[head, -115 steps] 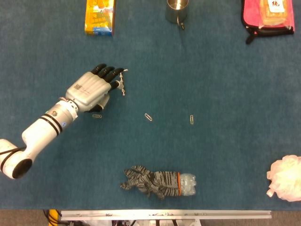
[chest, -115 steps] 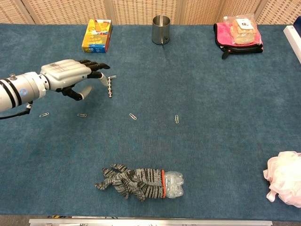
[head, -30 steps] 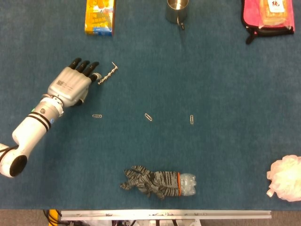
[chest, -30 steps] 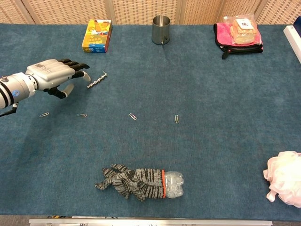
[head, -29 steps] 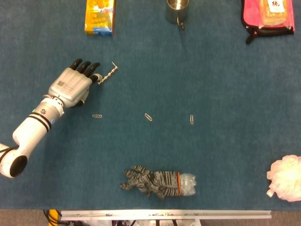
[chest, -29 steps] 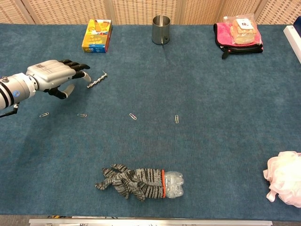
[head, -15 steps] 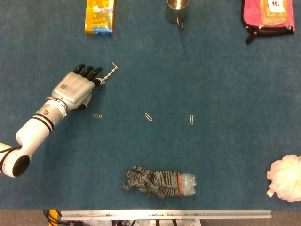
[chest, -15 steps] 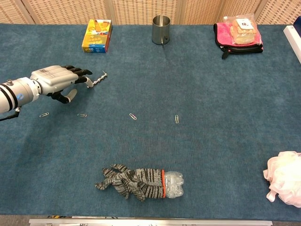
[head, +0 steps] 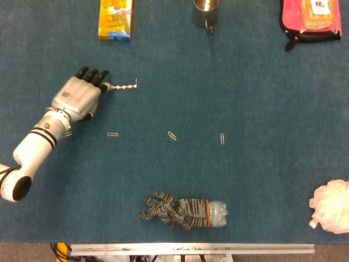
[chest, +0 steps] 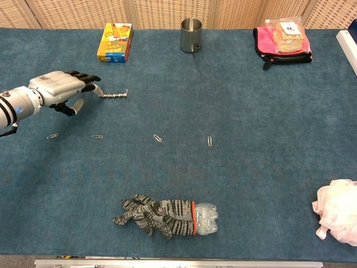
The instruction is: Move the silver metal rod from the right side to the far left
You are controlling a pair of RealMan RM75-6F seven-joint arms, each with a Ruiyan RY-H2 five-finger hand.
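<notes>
Silver metal rod (head: 124, 86) lay at my left hand's (head: 77, 98) fingertips (head: 101, 82), grip unclear to me; any nudge risked rolling it away.

An orange carton (head: 115, 19) and steel cup (head: 205, 12) lie beyond the hand; paperclips (head: 172, 135) sit nearer, a striped glove (head: 172, 210) nearest, pink pouch (head: 310, 19) far right.

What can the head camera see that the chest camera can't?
Only the head view shows the arm's round elbow. Only the chest view shows the woven wall at the back and a white thing at the right edge. Both show the left robot hand with the silver rod at its fingertips, and the striped glove.
</notes>
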